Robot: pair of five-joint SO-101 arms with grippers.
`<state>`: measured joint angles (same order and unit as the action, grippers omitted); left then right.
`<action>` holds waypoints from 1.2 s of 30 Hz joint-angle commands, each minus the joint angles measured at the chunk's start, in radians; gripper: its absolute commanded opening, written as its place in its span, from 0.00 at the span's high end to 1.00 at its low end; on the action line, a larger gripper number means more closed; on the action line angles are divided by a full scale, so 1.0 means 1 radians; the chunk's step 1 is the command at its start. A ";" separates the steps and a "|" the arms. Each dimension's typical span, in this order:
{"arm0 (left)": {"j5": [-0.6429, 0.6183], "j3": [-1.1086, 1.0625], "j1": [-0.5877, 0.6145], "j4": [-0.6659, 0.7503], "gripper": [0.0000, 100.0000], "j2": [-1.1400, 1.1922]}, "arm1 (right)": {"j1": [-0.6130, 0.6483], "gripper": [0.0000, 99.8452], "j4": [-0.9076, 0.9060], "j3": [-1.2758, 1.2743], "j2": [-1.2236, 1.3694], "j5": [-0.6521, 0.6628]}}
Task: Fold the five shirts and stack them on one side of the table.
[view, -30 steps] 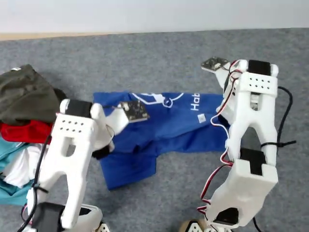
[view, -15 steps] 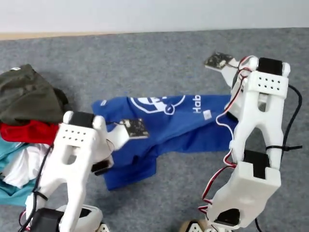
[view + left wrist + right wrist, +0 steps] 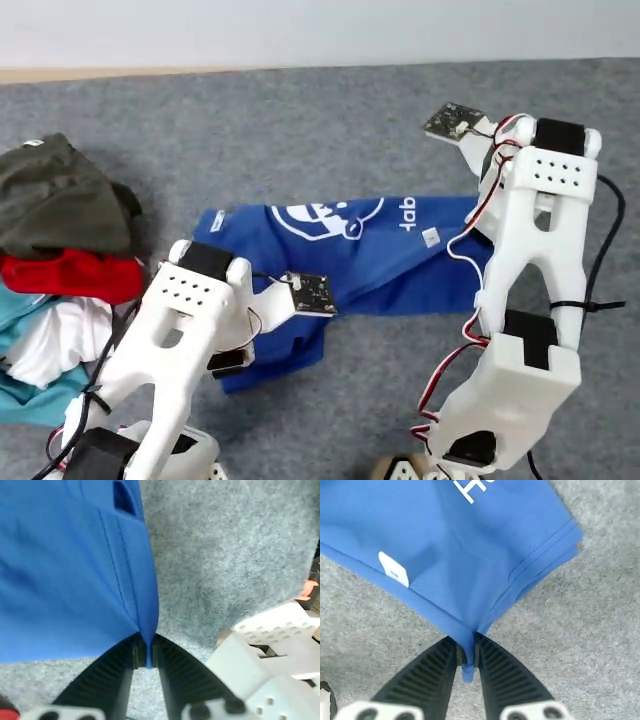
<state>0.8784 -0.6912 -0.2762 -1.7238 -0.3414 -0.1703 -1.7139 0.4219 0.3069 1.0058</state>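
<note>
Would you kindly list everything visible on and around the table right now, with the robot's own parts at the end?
blue shirt: one, blue with white print, partly folded at the table's middle.
olive shirt: one, dark olive, crumpled on top of the pile at the table's left edge.
red shirt: one, red, under the olive shirt.
white shirt: one, white, in the pile on the robot's side of the red shirt.
teal shirt: one, teal, beside the white shirt.
table: one, grey felt-like top.
left arm: one, white, jaws shut on the blue shirt's edge.
right arm: one, white, jaws shut on the blue shirt's right end.
</note>
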 commanded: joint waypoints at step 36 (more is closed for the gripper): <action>-0.555 0.179 0.226 0.736 0.99 -0.008 | 0.127 0.99 0.252 0.055 0.133 -0.474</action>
<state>0.3414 -0.4764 -0.0368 -1.0779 -0.3414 -0.0813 -1.5144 0.4235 0.4204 0.5700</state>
